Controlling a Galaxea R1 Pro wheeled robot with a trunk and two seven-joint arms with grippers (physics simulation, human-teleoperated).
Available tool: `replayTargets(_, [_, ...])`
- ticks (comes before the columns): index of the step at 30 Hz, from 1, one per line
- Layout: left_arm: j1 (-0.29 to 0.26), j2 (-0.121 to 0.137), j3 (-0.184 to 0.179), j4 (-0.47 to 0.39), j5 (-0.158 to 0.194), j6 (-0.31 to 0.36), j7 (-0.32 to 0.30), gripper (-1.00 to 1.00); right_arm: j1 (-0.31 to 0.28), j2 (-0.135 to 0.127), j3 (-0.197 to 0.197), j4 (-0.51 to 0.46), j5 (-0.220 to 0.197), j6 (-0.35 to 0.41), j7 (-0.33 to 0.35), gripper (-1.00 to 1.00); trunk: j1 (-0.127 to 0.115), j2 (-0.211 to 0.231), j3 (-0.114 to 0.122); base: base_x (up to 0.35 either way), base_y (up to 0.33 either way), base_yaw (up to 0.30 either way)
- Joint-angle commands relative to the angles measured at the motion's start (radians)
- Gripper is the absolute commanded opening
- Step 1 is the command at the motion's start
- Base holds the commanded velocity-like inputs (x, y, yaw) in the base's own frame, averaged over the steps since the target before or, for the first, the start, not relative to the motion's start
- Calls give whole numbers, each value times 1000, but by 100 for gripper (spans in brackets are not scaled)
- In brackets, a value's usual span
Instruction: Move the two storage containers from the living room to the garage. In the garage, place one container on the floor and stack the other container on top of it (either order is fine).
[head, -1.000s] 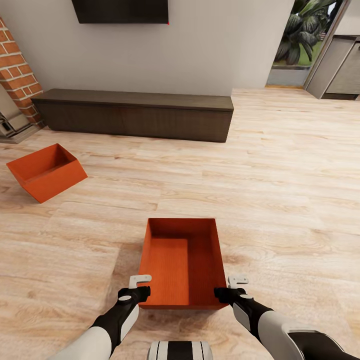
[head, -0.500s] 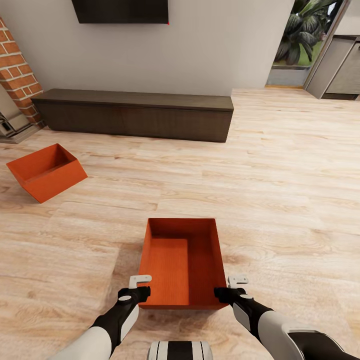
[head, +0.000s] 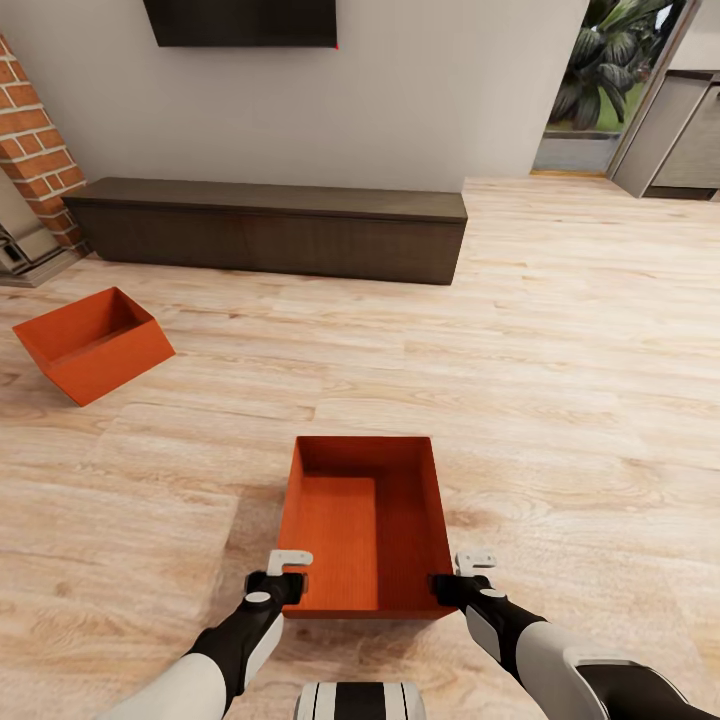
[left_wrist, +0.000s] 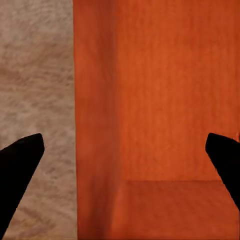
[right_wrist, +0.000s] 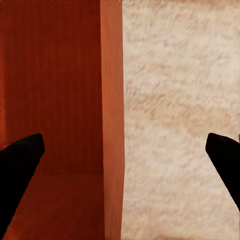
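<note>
Head view: second container (head: 92, 344) by brick fireplace (head: 30, 150); wrist views: jaws wide astride near container (left_wrist: 165, 100) walls.

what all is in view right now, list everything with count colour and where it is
storage containers: 2, orange-red; near container on the wood floor between both end effectors, far container tilted on the floor at left
tv: 1, black, on the white wall
low cabinet: 1, dark brown, against the wall under the tv
fireplace: 1, red brick, far left
plant: 1, green, through the opening at upper right
floor: light wood planks
left end effector: 1, black and white, open, straddling the near container's left wall
right end effector: 1, black and white, open, straddling its right wall
</note>
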Motion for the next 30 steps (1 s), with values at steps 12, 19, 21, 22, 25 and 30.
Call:
replayTargets(12, [0,2,-4,-5,8,2,9,-100,-1,0,-2,1,-2,-3,-15,-100,0,0,-1,0,0,0])
replayTargets(19, [0,1,-3,-6,11,3,10,-100,-1,0,-2,1,-2,-3,-15,-100,0,0,-1,0,0,0])
replayTargets(21, [0,0,-2,-5,11,3,10,-100,-1,0,-2,1,-2,-3,-15,-100,0,0,-1,0,0,0])
replayTargets(22, [0,0,-2,-5,11,3,10,-100,-1,0,-2,1,-2,-3,-15,-100,0,0,-1,0,0,0])
replayTargets(25, [0,-1,-2,-5,11,3,10,-100,-1,0,-2,1,-2,-3,-15,-100,0,0,-1,0,0,0])
replayTargets(30, [0,1,-2,-5,13,1,10,-100,-1,0,-2,1,-2,-2,-15,-100,-12,21,9,0,0,0])
